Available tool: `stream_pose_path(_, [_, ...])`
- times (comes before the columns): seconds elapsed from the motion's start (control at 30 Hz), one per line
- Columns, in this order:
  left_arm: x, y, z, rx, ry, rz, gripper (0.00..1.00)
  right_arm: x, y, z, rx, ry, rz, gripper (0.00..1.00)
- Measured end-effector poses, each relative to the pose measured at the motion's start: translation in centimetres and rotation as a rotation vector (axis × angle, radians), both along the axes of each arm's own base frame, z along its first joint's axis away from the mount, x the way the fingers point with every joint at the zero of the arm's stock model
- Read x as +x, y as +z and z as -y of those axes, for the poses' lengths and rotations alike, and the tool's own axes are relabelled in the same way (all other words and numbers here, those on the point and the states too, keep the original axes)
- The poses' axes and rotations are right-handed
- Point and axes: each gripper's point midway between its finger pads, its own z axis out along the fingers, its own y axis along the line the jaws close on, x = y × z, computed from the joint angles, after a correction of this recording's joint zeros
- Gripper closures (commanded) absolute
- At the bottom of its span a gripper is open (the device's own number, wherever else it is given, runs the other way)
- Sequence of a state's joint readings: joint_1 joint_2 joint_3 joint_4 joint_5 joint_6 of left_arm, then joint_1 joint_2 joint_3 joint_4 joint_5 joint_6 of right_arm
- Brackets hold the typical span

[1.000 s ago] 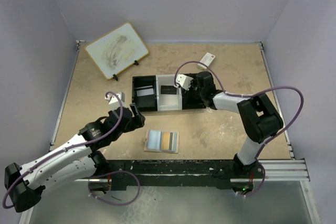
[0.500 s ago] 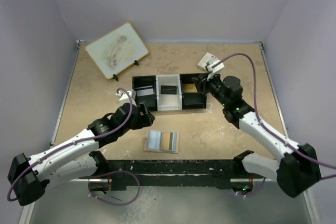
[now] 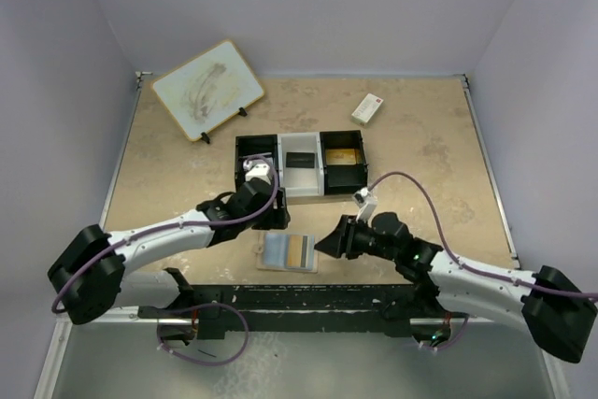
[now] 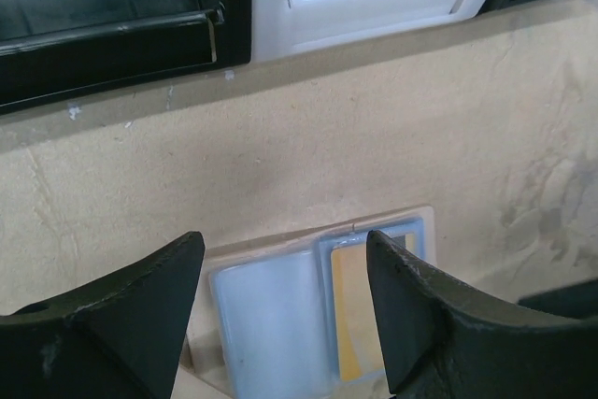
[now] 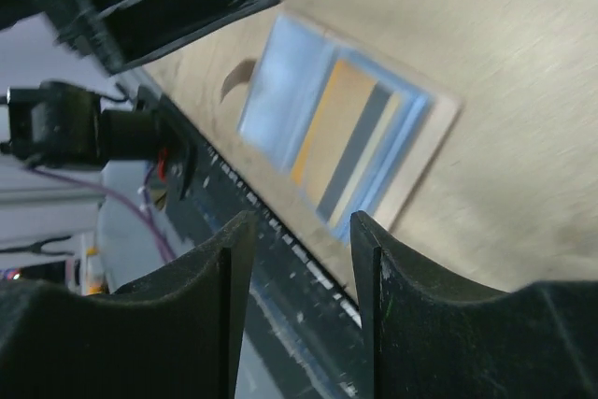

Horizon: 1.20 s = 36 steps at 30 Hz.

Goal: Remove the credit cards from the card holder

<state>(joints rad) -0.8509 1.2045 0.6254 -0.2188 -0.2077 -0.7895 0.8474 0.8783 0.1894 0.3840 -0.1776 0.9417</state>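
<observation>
The card holder (image 3: 288, 252) lies open and flat near the table's front edge, pale blue inside. An orange card with a dark stripe (image 5: 344, 126) sits in its right pocket and shows as yellow (image 4: 360, 310) in the left wrist view. My left gripper (image 3: 271, 219) hovers just beyond the holder's far edge. It is open, its fingers (image 4: 140, 324) above the table, and nothing is held. My right gripper (image 3: 327, 242) is low beside the holder's right edge, pointing at it. It is open and empty, the holder (image 5: 280, 91) just ahead of its fingertips (image 5: 238, 249).
A black-and-white three-compartment tray (image 3: 280, 195) stands behind the holder, with a dark card (image 3: 299, 160) in the middle and a tan one (image 3: 342, 155) on the right. A white box with a red mark (image 3: 367, 107) lies at the back right. A small board on a stand (image 3: 207, 89) stands at the back left.
My right arm has swung from the tray's right compartment down to the holder's right side, its jaws narrowing a little. My left arm has moved down near the holder's far edge.
</observation>
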Motion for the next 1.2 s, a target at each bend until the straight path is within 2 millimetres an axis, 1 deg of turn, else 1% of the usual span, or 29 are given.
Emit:
stream_pose_path(0.03, [0.0,-0.7,0.2,0.019,-0.02,-0.01,0.32,-1.0,-0.1,-0.5,0.009,0.014,-0.026,0.51])
stream_pose_path(0.13, [0.0,-2.0,0.5,0.052,-0.055,-0.023,0.32,-3.3,0.0,-2.0,0.036,0.042,-0.077,0.5])
stream_pose_path(0.23, [0.4,-1.7,1.1,0.037,-0.086,0.003,0.37,-5.1,-0.9,-2.9,0.035,0.065,-0.13,0.5])
stream_pose_path(0.33, [0.6,-1.4,1.9,0.019,-0.122,0.025,0.39,-5.8,-2.7,-3.2,0.007,0.076,-0.175,0.5])
stream_pose_path(0.4, [0.6,-1.9,2.0,0.028,-0.135,0.019,0.39,-6.2,-4.0,-3.6,-0.017,0.093,-0.199,0.5])
stream_pose_path(0.5, [0.2,-2.7,1.7,0.04,-0.143,0.008,0.39,-6.7,-5.3,-4.2,-0.043,0.121,-0.228,0.5])
stream_pose_path(0.63, [-0.4,-3.5,1.3,0.056,-0.159,-0.011,0.39,-6.8,-5.4,-4.9,-0.025,0.129,-0.256,0.49])
stream_pose_path(0.77, [-0.6,-4.2,1.2,0.066,-0.173,-0.019,0.39,-6.6,-5.5,-4.8,0.001,0.085,-0.297,0.47])
stream_pose_path(0.83, [-1.0,-4.8,1.0,0.075,-0.183,-0.037,0.39,-6.1,-5.4,-4.6,0.014,0.058,-0.31,0.45])
stream_pose_path(0.87, [-1.0,-4.8,1.1,0.072,-0.188,-0.034,0.39,-5.5,-5.4,-4.4,0.021,0.038,-0.311,0.45])
stream_pose_path(0.97, [-1.0,-4.8,1.2,0.06,-0.191,-0.028,0.39,-2.0,-5.6,-3.5,0.047,-0.046,-0.313,0.45])
stream_pose_path(1.03, [-1.1,-4.8,1.2,0.05,-0.189,-0.022,0.4,0.1,-5.5,-3.2,0.073,-0.081,-0.309,0.46])
stream_pose_path(1.13, [-1.5,-4.8,1.2,0.024,-0.189,-0.021,0.44,2.3,-5.5,-3.4,0.101,-0.093,-0.303,0.46])
stream_pose_path(1.2, [-1.8,-4.7,1.3,-0.009,-0.186,-0.021,0.44,3.0,-5.4,-3.8,0.107,-0.079,-0.296,0.46])
